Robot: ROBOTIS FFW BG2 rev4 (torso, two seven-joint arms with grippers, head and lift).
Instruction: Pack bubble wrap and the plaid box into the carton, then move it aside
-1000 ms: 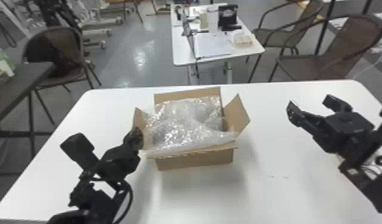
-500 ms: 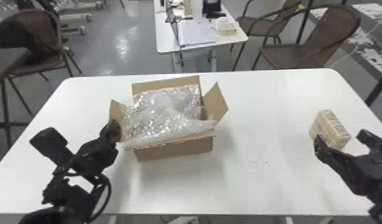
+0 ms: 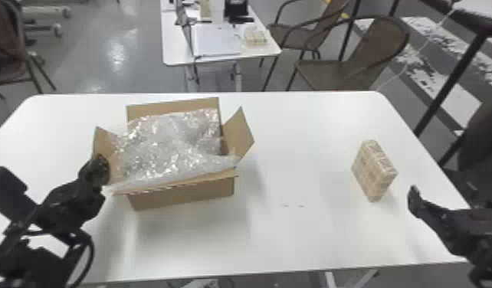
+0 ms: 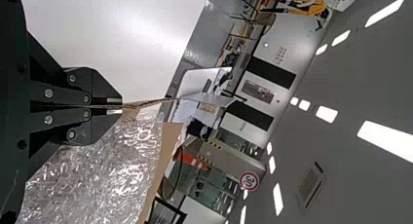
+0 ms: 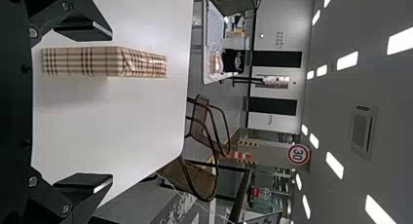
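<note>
In the head view we saw the carton (image 3: 180,197) on the white counter (image 3: 295,237), toward our left; it was plain brown cardboard, its flaps standing out at uneven slants, the right one leaning outward; the bubble wrap (image 3: 172,141) lay in it as a clear, crumpled heap, bright with small glints, and spread over the front edge.

The plaid box (image 3: 373,170) stood on one narrow side on the counter, outside the carton and well apart from it, to our right; it was a slim beige block, crossed by darker stripes in a check; in the right wrist view its stripes were crisp and close-set, and its wrapping looked a little glossy, with a fold showing where two faces met.

Our left pincer (image 3: 97,164) was at the carton's left flap (image 3: 103,145); in the left wrist view its two flat fingers were pressed together on the thin cardboard edge, with the shiny bubble wrap right beside them; our right pincer (image 3: 440,216) was over the counter's right side, near the plaid box; the right wrist view showed its fingers spread wide, with nothing pinched between them.
</note>
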